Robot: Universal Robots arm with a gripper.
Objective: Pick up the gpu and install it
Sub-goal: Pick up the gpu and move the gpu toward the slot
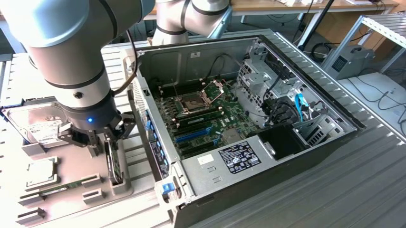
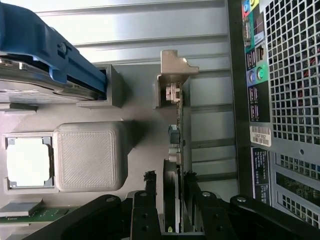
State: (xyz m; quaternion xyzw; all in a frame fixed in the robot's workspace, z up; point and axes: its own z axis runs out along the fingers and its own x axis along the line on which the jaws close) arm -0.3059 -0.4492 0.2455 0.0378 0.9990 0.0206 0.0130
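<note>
Ribbed aluminium tabletop (image 1: 355,190) fills the foreground of a workshop, with cabled benches behind it. On it lies a black and silver desktop computer case (image 1: 254,190), its side panel off, so that the green motherboard (image 1: 203,114) with its square processor socket and blue expansion slots faces upward. Just beside the case, toward the exterior view's left, sits a pale grey plastic parts tray (image 1: 13,166). It carries a silver hard drive with a white label (image 1: 41,126), a square silver processor chip (image 1: 39,171) and a thin green memory stick (image 1: 60,187). The gpu (image 1: 114,164), a slim card with a black cooler face, a green circuit board and a silver metal bracket at one end, stands on edge in a slotted stand on the side of the tray nearest the case, uninstalled. The grey and silver robot arm reaches straight down over it, and its black gripper (image 1: 106,142) straddles the card. In the wrist view the gpu (image 2: 182,145) runs edge-on away from the camera, its bracket at the far end, between the tray (image 2: 145,150) and the perforated rear panel of the case (image 2: 290,75). The gripper (image 2: 170,177) has its jaws partly open, one finger on each flat side of the card and not clamped onto it. Alongside lie the hard drive (image 2: 30,82) in a blue frame, the processor chip (image 2: 27,162) and the memory stick (image 2: 25,212).
</note>
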